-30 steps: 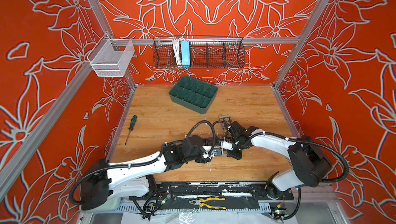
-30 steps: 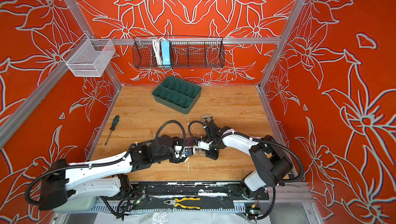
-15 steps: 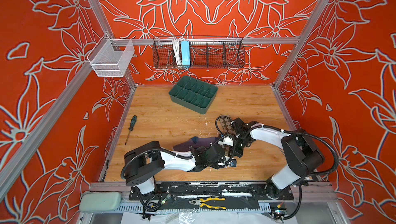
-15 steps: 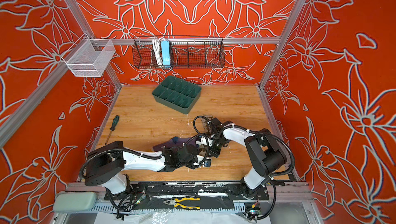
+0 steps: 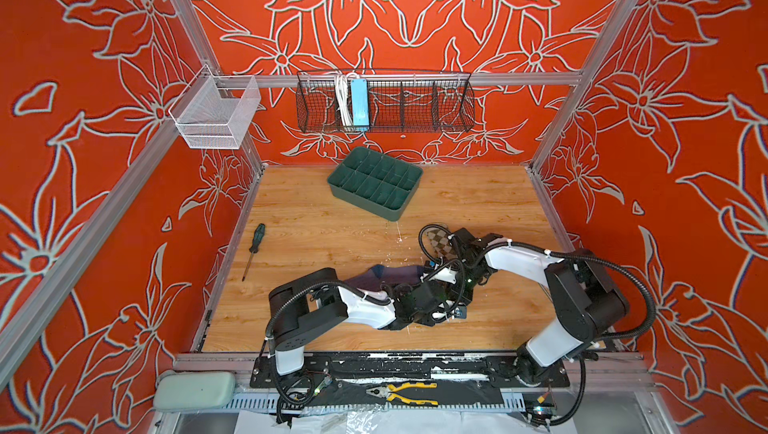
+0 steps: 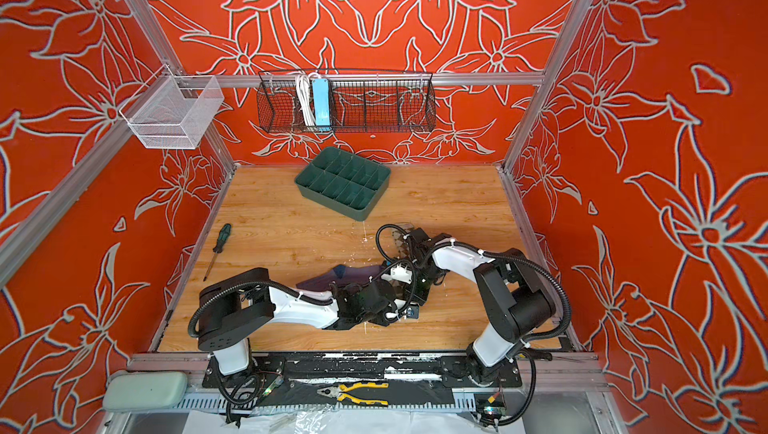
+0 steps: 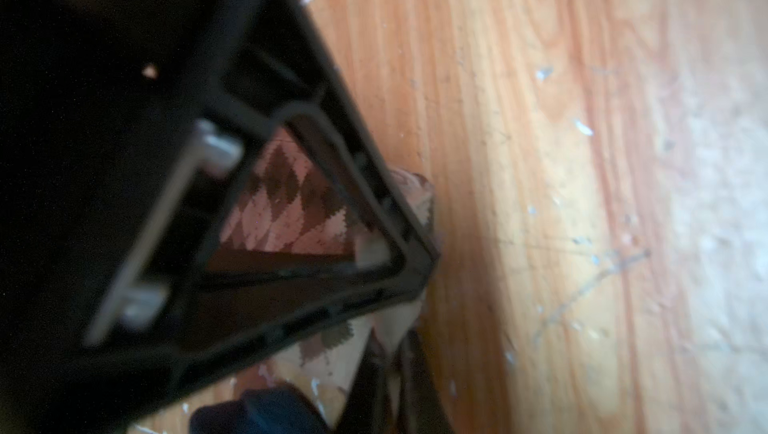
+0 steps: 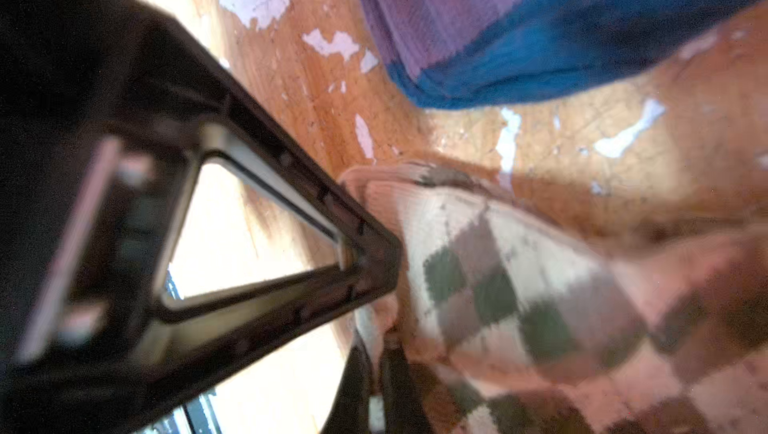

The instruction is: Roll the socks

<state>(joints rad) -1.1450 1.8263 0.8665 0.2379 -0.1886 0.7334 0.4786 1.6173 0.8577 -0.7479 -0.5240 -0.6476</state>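
Note:
The beige argyle sock [image 5: 438, 241] [image 6: 401, 241] lies right of centre on the wooden table, mostly hidden under the two wrists. The purple sock [image 5: 386, 275] [image 6: 353, 276] with its teal band lies flat just left of it, partly behind the left arm. In the left wrist view my left gripper [image 7: 390, 369] is shut, with a fold of the argyle sock [image 7: 291, 199] pinched between its jaws. In the right wrist view my right gripper [image 8: 378, 378] is shut on an edge of the same argyle sock [image 8: 519, 286]; the purple sock [image 8: 478, 8] lies beyond it. Both grippers meet close together in both top views.
A green divided tray [image 5: 376, 208] stands at the back centre of the table. A screwdriver [image 5: 252, 251] lies near the left edge. A black wire basket [image 5: 384, 102] and a white mesh basket [image 5: 216, 114] hang on the walls. Yellow-handled pliers [image 5: 401, 392] lie in front of the table.
The left arm has folded up, its elbow now over the table's near left, uncovering the purple sock. The left gripper has shut on the argyle sock. The right gripper stays shut.

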